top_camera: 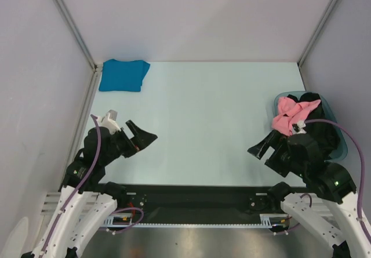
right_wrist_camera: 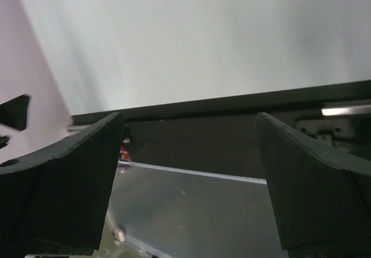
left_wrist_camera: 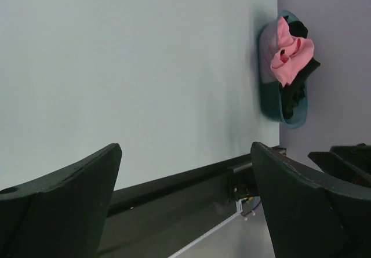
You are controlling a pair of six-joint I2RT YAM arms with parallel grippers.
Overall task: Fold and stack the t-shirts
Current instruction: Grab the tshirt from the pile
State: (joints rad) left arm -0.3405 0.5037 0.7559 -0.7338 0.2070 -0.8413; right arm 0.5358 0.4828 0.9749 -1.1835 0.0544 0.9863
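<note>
Jaws of left gripper point(top_camera: 142, 131), right gripper point(top_camera: 260, 155) wide, empty

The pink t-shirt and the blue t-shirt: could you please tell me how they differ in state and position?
The blue t-shirt is folded into a flat rectangle; the pink t-shirt is crumpled. The blue t-shirt lies directly on the table at its far left corner; the pink t-shirt sits in the teal tub at the right edge, atop dark clothing. Both are plain, single-colour fabric.
</note>
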